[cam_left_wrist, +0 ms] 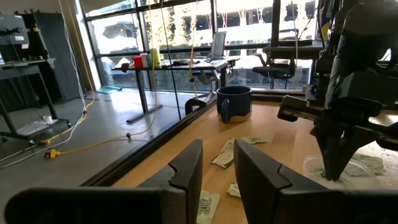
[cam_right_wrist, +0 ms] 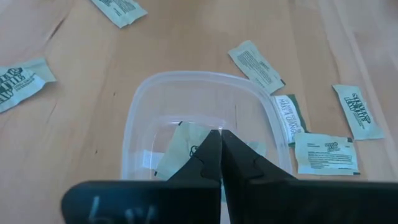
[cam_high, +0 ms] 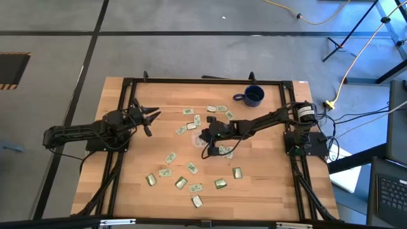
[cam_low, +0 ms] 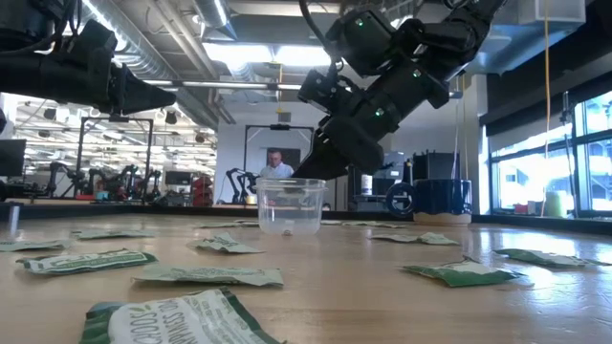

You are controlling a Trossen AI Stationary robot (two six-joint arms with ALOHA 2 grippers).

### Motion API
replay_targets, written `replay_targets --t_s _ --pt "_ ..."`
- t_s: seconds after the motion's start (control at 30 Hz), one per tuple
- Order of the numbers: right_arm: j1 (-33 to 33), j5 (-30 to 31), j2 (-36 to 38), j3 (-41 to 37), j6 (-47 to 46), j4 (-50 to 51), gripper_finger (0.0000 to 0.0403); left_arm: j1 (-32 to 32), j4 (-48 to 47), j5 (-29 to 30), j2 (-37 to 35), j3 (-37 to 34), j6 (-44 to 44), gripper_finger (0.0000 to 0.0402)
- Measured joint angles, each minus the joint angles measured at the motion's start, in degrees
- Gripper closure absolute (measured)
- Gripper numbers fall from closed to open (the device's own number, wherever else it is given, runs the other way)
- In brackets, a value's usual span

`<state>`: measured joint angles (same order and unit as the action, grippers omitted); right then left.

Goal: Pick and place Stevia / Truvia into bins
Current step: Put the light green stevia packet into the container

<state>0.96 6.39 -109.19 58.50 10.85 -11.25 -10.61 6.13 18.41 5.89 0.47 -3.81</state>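
Several pale green and white Stevia sachets point(cam_high: 170, 157) lie flat across the wooden table. The clear plastic cup point(cam_low: 291, 208) stands upright near the table's middle. My right gripper point(cam_right_wrist: 221, 134) hangs just above the cup's mouth point(cam_high: 203, 141), pointing down, shut, with a pale sachet point(cam_right_wrist: 180, 149) showing right past its tips inside the cup's rim point(cam_right_wrist: 143, 93). My left gripper point(cam_left_wrist: 217, 149) waits open over the table's left part point(cam_high: 151, 117), touching nothing. My right gripper is shut on a pale sachet point(cam_right_wrist: 186, 144) from above, slanting down into the cup's mouth. The fingers themselves cover the place of contact, so the part held does not show. The sachet hangs below the tips within the cup walls.
A dark blue mug point(cam_high: 253, 96) stands near the table's far edge, right of centre. Sachets cluster beside the cup point(cam_right_wrist: 326, 152) and toward the near edge point(cam_high: 220, 183). A black frame point(cam_high: 191, 81) rims the table. A person point(cam_low: 277, 164) shows in the room beyond.
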Motion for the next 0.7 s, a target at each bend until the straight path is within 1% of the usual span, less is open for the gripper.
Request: replay_targets --t_s 0.1,0.37,0.47,0.57,0.7 --pt "0.0 0.0 0.0 0.0 -0.1 0.0 0.0386 0.0 0.0 0.0 0.0 0.0 0.0 0.0316" --pt "0.0 0.0 0.1 0.0 -0.2 0.0 0.0313 0.0 0.0 0.0 0.0 0.0 0.0 0.0316" --pt "0.0 0.0 1.8 0.0 -0.3 1.8 0.0297 0.0 0.0 0.0 0.0 0.0 0.0 0.0316" --pt "0.4 0.0 6.1 0.0 -1.9 6.6 0.0291 0.0 -0.1 0.0 0.0 0.0 0.0 0.0316" --pt "1.8 -0.3 12.7 0.0 -4.6 18.8 0.0291 0.0 -0.6 0.0 0.0 0.0 0.0 0.0316"
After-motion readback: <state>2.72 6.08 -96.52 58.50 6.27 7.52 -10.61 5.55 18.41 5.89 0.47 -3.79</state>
